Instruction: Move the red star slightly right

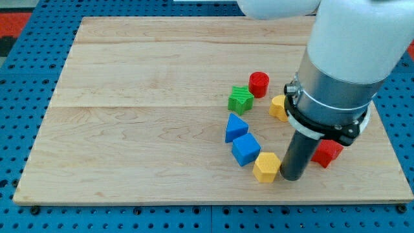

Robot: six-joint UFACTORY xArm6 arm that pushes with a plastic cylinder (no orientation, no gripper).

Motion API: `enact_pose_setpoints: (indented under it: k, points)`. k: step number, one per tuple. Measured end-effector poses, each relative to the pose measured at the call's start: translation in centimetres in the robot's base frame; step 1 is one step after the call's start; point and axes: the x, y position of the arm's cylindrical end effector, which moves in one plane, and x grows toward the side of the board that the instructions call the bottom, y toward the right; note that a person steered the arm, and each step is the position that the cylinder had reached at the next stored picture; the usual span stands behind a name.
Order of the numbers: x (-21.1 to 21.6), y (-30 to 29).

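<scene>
Gripper absent: my tip (292,177) sits between yellow hexagon (266,167) and red star (327,153); best to push the star's left side gently rightward along the worktop (142,129).

Views: one. You look down on the worktop (149,110) at a steep angle from beyond its bottom edge, near enough that it fills the picture. The arm enters from the view's top right, large, its tool's tip (291,177) toward bottom right.
</scene>
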Motion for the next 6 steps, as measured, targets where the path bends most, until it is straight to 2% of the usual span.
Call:
enact_pose_setpoints:
  k: [1, 2, 4, 6]
  points:
    - [-0.1, -3.3]
    - [0.0, -3.2]
    - [-1.1, 1.0]
    - [-1.6, 0.8]
